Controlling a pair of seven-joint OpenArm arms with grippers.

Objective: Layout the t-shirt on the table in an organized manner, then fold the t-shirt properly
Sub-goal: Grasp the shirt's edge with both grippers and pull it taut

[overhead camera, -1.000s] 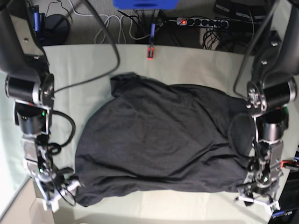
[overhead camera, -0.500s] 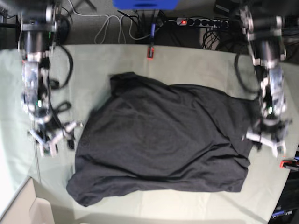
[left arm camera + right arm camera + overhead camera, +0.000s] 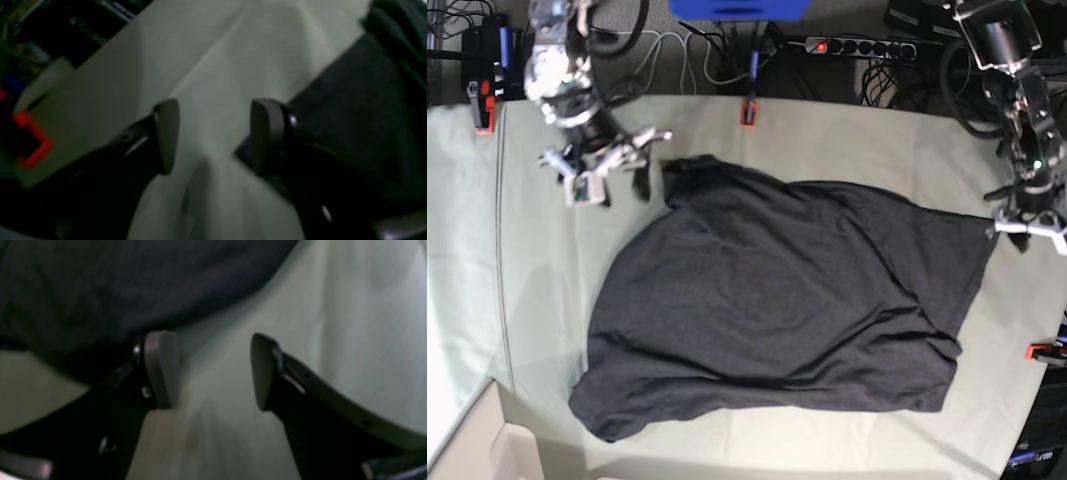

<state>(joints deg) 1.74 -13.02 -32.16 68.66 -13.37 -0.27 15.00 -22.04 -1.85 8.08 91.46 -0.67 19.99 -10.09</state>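
Your t-shirt (image 3: 777, 300) lies rumpled mid-table (image 3: 547, 300), soft and limp. Take its far corners. Left gripper (image 3: 1030, 232) and right gripper (image 3: 603, 160) gape empty beside them.

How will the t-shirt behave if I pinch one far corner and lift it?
The t-shirt lies in soft creases with rumpled edges, so it will probably sag and drape, not hold its shape. It looks thin and probably light. Resting on the table's creased cloth cover, it may drag and bunch, not slide cleanly.
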